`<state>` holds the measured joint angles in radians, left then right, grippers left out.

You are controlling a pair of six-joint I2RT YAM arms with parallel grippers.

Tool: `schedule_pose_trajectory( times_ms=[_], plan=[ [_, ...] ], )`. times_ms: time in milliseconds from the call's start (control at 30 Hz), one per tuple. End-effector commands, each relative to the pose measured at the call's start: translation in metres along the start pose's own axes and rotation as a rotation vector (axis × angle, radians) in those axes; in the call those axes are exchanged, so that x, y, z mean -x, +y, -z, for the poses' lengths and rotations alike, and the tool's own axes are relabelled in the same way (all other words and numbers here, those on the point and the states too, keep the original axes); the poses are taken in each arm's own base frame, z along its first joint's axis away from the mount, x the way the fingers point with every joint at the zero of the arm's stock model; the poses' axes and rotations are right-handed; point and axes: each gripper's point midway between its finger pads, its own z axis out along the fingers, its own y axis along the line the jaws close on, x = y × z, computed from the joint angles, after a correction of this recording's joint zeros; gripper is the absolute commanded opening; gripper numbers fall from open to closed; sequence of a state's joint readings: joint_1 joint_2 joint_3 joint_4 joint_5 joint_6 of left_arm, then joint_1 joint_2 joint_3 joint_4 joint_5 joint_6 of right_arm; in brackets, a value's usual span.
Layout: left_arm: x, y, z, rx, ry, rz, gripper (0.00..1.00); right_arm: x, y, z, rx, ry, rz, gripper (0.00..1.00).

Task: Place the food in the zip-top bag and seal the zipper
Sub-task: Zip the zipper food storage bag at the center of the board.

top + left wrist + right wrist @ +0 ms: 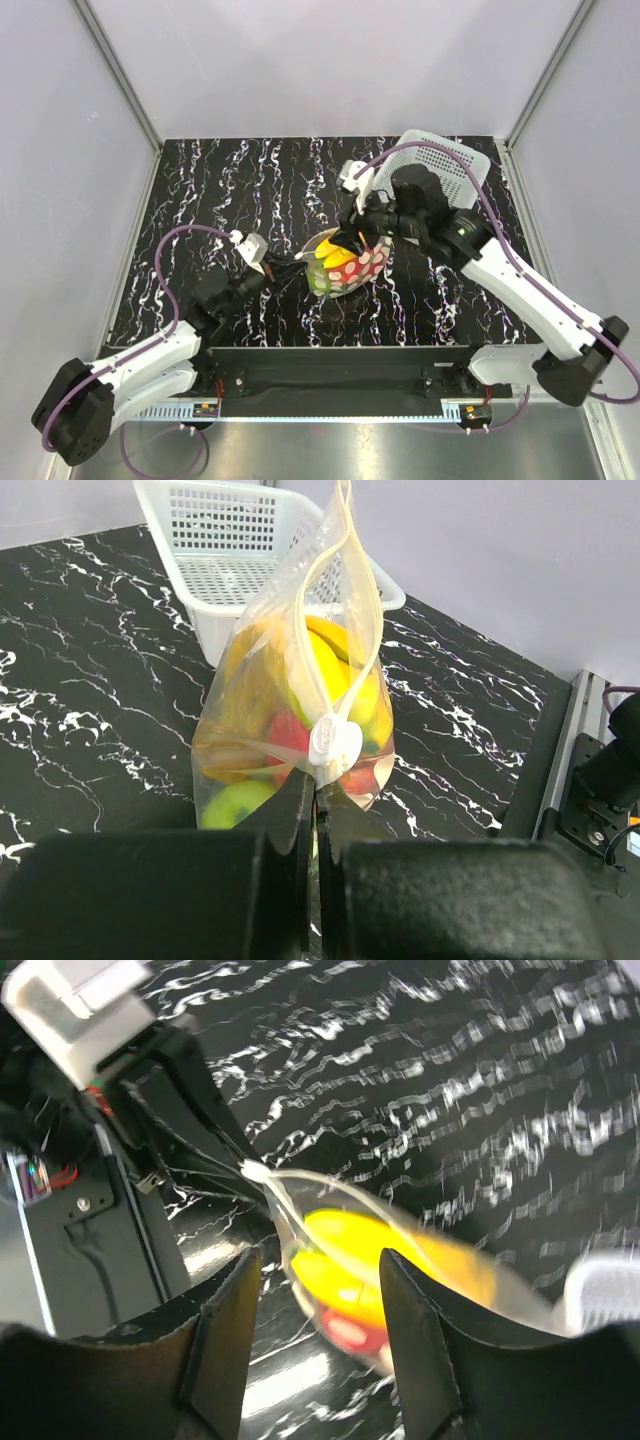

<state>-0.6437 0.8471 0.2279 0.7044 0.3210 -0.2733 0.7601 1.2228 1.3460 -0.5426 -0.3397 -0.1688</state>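
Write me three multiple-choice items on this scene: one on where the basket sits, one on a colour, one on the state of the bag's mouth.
1. Where on the table is the white basket? A. Far right corner. B. Near left corner. C. Centre.
2. What colour is the banana bunch in the zip-top bag? A. Blue. B. Yellow. C. Purple.
3. How is the bag's mouth? A. Sealed flat. B. Folded under. C. Gaping open.
Answers: 1 A, the top view shows it in that corner; 2 B, it shows yellow through the clear plastic; 3 C, the left wrist view shows its lips spread apart.
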Motion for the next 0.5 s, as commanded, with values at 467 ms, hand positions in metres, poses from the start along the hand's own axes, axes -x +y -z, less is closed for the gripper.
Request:
schedule_pose_trajectory(
  times_ms=[467],
  plan=[
    [0.041, -0.009, -0.005, -0.075, -0.106, -0.029, 0.0, 0.008, 0.05, -0.05, 0.425, -0.11, 0.706, 0.48]
  ],
)
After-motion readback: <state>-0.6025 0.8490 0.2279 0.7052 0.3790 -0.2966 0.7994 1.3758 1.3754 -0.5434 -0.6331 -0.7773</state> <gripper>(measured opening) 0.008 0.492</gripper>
